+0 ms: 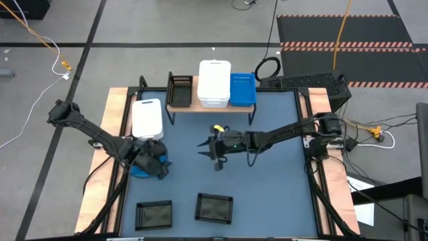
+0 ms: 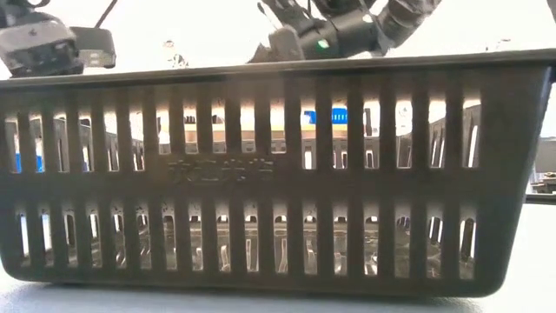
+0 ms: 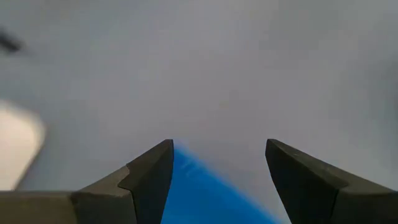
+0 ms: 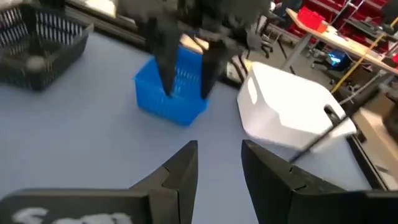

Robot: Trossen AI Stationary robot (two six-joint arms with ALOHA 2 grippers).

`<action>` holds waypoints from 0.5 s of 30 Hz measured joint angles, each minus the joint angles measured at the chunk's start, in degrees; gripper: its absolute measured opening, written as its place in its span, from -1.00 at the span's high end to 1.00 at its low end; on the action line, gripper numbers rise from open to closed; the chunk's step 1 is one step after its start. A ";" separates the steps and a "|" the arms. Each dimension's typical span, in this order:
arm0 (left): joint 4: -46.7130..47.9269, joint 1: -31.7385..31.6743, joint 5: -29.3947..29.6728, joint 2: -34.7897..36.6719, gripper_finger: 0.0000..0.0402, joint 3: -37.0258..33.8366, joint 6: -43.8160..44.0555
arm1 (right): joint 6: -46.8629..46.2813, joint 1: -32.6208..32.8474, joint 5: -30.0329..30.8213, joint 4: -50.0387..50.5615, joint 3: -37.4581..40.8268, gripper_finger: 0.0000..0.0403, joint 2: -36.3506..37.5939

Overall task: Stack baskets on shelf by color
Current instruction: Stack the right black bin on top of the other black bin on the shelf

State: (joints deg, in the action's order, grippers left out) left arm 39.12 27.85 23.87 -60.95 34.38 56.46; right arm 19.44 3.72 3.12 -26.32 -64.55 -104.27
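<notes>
Two black baskets (image 1: pixel 154 213) near edge, low view filled by one (image 2: pixel 278 174)

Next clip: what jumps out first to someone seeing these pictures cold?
On the shelf at the mat's far edge stand a black basket, a white stack and a blue basket. The left gripper, jaws open, is over a blue basket on the mat, beside an upright white basket. The right gripper hovers empty mid-mat.

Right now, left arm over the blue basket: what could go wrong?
1. The left gripper is open astride the blue basket; only one wall sits between its fingers, so the basket may tilt when lifted.
2. The upright white basket lies close by; the arm could bump it.
</notes>
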 joint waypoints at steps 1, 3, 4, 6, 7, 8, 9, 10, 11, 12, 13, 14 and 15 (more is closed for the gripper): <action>3.76 0.25 -0.04 -0.02 -0.28 0.77 2.00 | -0.24 0.13 -0.11 0.11 -1.44 0.42 -0.71; 10.33 0.70 -0.02 0.01 -0.28 2.22 6.77 | -0.57 0.30 -0.11 2.18 -4.05 0.42 -1.82; 12.95 0.80 0.01 0.01 -0.28 2.81 9.12 | -0.63 0.40 -0.11 2.90 -5.50 0.42 -2.78; 16.44 1.13 0.40 0.02 -0.28 3.48 12.02 | -0.69 0.71 -0.24 4.28 -8.25 0.42 -4.89; 16.92 1.30 0.88 0.03 -0.28 3.50 12.33 | -0.71 0.96 -0.41 5.97 -9.34 0.42 -5.78; 16.76 1.39 1.17 -0.01 -0.28 3.50 12.24 | -0.65 1.14 -0.82 7.63 -10.53 0.42 -6.93; 16.27 1.42 1.46 -0.06 -0.28 3.50 11.69 | -0.34 1.23 -1.91 9.20 -11.67 0.42 -8.00; 15.71 1.43 1.64 -0.08 -0.28 3.50 11.02 | 0.62 1.32 -2.97 11.57 -12.43 0.42 -8.68; 14.88 1.43 1.69 -0.19 -0.28 3.50 10.09 | 2.06 1.45 -3.98 14.98 -12.77 0.42 -8.84; 13.94 1.43 1.83 -0.27 -0.28 3.50 9.08 | 3.45 1.53 -4.75 17.73 -13.14 0.42 -8.93; 13.03 1.48 2.43 -0.32 -0.28 3.50 8.14 | 5.12 1.56 -4.85 19.88 -13.57 0.42 -8.90; 12.20 1.54 3.39 -0.32 -0.28 3.50 6.88 | 6.64 1.63 -4.86 22.18 -13.64 0.42 -8.26; 11.13 1.59 4.57 -0.45 -0.28 3.50 5.45 | 7.84 1.76 -4.73 25.12 -13.62 0.42 -7.23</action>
State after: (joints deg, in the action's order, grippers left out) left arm 50.25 29.44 28.44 -61.40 37.89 61.91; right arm 27.29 5.48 -1.61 -1.20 -78.18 -111.50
